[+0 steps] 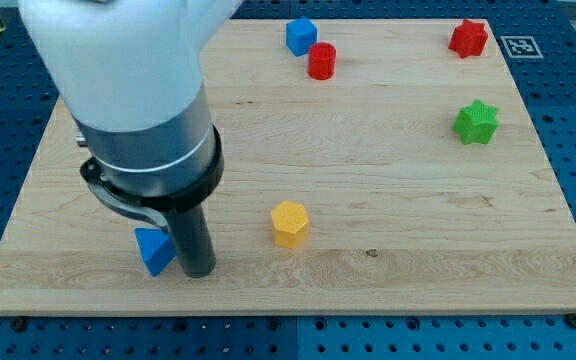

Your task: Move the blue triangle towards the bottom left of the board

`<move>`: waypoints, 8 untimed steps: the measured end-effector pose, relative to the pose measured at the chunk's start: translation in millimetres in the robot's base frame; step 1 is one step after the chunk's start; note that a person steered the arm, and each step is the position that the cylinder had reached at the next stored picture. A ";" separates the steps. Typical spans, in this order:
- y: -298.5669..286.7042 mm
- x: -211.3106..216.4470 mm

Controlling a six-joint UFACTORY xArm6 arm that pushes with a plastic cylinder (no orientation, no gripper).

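Note:
The blue triangle (154,250) lies on the wooden board (388,200) near the view's bottom left. My tip (199,272) stands right beside it, on its right side, touching or almost touching it. The arm's white and grey body fills the view's upper left and hides the board behind it.
A yellow hexagonal block (290,223) sits right of my tip. A blue cube (300,36) and a red cylinder (321,61) are at the top middle. A red star (468,38) is at the top right, a green star (476,122) below it.

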State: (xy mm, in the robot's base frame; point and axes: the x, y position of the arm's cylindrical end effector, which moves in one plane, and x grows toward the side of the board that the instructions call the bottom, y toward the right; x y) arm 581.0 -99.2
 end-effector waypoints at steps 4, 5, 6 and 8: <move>-45.8 -4.8; -51.8 -11.6; -48.8 -44.0; -77.9 -27.2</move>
State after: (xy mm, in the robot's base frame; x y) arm 553.8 -177.1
